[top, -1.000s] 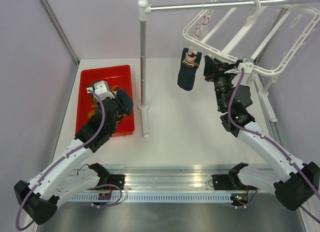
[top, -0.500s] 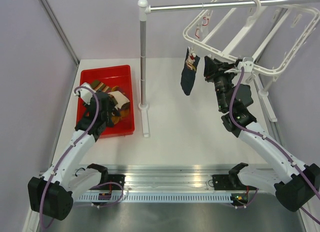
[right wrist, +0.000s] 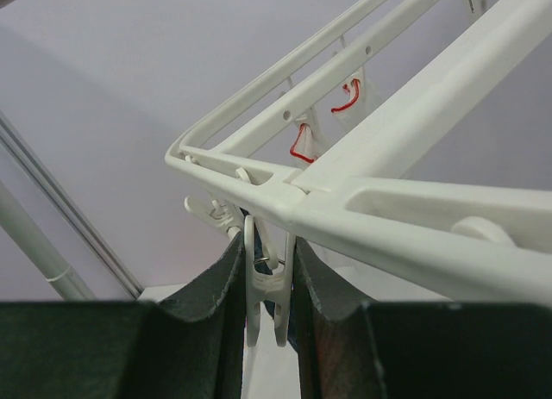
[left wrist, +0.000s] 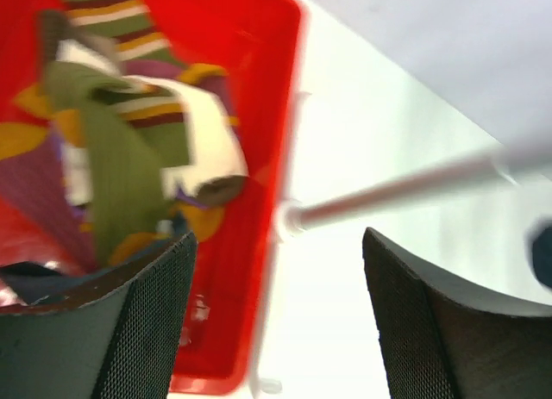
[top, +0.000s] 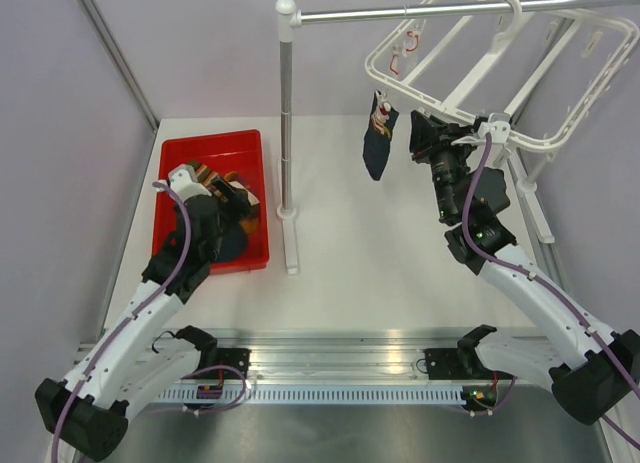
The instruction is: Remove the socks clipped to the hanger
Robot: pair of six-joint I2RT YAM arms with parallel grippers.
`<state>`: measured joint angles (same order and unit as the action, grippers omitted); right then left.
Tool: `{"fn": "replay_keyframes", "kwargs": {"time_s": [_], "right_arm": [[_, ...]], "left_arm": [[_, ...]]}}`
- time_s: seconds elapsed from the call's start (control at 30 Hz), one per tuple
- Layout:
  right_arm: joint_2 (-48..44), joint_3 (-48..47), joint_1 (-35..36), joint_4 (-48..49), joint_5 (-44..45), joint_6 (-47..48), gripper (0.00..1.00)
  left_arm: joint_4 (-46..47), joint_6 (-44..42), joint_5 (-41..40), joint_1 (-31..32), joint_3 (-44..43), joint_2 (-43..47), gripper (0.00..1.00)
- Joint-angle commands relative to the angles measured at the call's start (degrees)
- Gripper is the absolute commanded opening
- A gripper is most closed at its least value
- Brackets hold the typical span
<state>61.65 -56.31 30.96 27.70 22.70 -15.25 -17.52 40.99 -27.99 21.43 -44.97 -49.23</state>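
Navy sock (top: 377, 143) hangs vertically, cuff up, from hanger (right wrist: 414, 106); left jaws apart, right jaws pinching 1 clip (right wrist: 266, 300)

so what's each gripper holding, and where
Right gripper pinches a small white plastic clip by its sides, under the white plastic drying frame. Left gripper is open, holding nothing.

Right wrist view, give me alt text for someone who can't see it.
The right tool pinches a white clip hanging beneath a corner of the hanger, whose bars run up and right against a lilac wall.
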Motion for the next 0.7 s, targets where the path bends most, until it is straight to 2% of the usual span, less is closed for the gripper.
{"fn": "replay_keyframes", "kwargs": {"time_s": [0.0,0.07,0.17,0.37,0.4,0.43,0.53,0.67], "right_arm": [[-1.35,-2.13,-0.20,-0.02,-0.46,0.57,0.01],[-1.27,-2.04,-0.11,-0.19,-0.37,0.65,0.01],[-1.44,-2.04,-0.20,-0.46,-0.03,0.74,0.01],[-1.88,-1.96,-0.11,-0.90,0.07,1.01,0.01],[-1.97,-2.04,-0.11,-1.16,0.07,0.92,0.01],[-2.06,-2.04,-0.20,-1.25,0.15,1.01,0.01],[-2.58,-2.31,-0.20,-1.95,-0.20,0.75,0.01],[-3.29,-2.83,-0.11,-3.18,-0.99,0.57,0.01]], "left_arm": [[5.03,-4.68,0.14,8.16,0.67,3.70,0.80],[7.92,-6.44,-2.76,15.79,0.85,3.71,0.81],[14.84,-9.52,-1.90,22.83,1.02,2.04,0.82],[27.43,-18.30,-2.60,32.96,-4.05,-10.60,0.84],[31.10,-20.67,-1.99,33.23,-4.77,-12.45,0.85],[32.79,-21.65,-0.94,33.32,-5.56,-16.38,0.99],[39.74,-26.92,1.53,33.24,-9.94,-24.03,1.00],[43.96,-32.28,4.69,32.89,-14.96,-32.58,1.00]]}}
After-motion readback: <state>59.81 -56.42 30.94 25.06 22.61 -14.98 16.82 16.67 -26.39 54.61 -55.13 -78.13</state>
